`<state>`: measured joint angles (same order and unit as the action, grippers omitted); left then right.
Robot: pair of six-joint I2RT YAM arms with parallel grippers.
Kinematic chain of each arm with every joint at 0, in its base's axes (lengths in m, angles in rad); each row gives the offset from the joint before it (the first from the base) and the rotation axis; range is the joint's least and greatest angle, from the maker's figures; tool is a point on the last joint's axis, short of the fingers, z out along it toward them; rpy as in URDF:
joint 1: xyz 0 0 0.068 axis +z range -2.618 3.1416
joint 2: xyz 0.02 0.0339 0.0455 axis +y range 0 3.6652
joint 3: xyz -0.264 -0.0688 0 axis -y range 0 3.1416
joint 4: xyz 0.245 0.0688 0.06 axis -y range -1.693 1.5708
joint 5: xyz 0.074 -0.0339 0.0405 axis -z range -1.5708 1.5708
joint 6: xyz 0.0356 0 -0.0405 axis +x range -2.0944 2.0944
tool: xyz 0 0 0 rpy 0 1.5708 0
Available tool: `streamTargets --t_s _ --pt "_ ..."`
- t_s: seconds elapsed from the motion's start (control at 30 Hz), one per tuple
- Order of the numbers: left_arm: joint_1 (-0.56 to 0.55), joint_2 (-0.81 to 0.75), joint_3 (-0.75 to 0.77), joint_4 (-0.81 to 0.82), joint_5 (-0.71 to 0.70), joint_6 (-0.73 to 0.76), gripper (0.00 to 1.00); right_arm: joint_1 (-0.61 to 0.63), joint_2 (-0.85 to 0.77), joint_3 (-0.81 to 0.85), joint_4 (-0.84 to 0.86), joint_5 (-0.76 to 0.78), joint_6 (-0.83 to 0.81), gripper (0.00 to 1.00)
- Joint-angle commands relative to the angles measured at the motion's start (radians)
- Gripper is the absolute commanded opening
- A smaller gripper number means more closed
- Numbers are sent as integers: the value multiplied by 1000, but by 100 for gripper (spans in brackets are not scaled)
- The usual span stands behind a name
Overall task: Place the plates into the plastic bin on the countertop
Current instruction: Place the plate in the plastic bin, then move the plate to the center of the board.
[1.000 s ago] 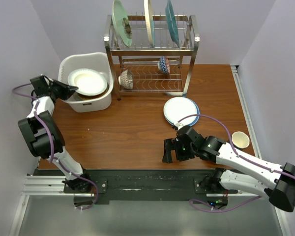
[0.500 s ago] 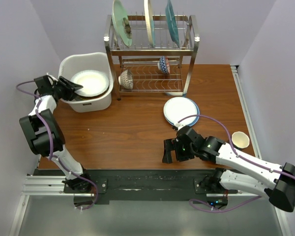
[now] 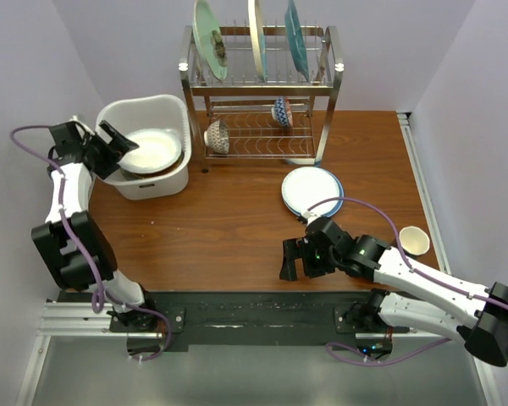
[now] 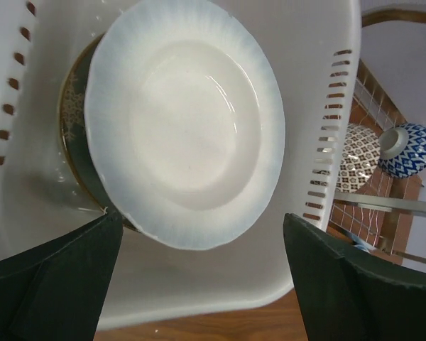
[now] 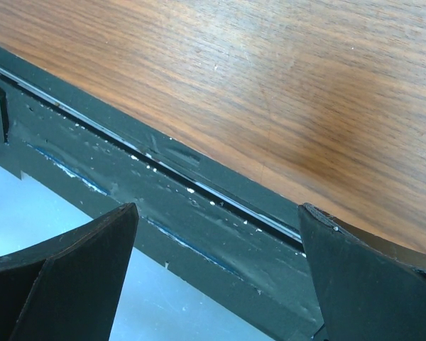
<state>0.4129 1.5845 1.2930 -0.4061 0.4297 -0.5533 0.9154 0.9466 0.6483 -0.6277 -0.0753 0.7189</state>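
Observation:
The white plastic bin (image 3: 168, 103) stands at the back left of the countertop (image 3: 229, 224). A white plate (image 3: 152, 150) lies in it, free, on top of a dark gold-edged plate (image 4: 72, 145). My left gripper (image 3: 110, 144) hangs open over the bin's left rim, and its dark fingers (image 4: 57, 277) stand wide on either side of the white plate's (image 4: 184, 121) near edge. A white plate on a blue one (image 3: 311, 189) lies right of centre. Three more plates (image 3: 210, 41) stand in the rack's top tier. My right gripper (image 3: 289, 258) is open and empty over the table's near edge.
The two-tier wire dish rack (image 3: 322, 85) stands at the back centre with two patterned bowls (image 3: 218, 135) on its lower shelf. A small cream cup (image 3: 413, 241) sits near the right edge. Walls close in on the left and right.
My left gripper opened and let go of the white plate, which now lies flat in the bin. The left arm shifted back a little and the bin moved slightly. The right arm stayed still.

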Motion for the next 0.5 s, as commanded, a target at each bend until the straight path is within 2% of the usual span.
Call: streamTargets --t_s 0.0,0.17,0.3,0.47 --pt "13 -104 62 -54 -36 61 100 0 -8 22 10 -15 5 99" --pt "13 -130 54 -73 6 30 100 0 -14 40 -10 -6 -3 99" --pt "-3 -220 37 -48 58 15 100 0 -26 47 -17 5 -1 99" --pt "-120 -314 19 -31 92 39 100 0 -19 79 -7 -6 7 99"
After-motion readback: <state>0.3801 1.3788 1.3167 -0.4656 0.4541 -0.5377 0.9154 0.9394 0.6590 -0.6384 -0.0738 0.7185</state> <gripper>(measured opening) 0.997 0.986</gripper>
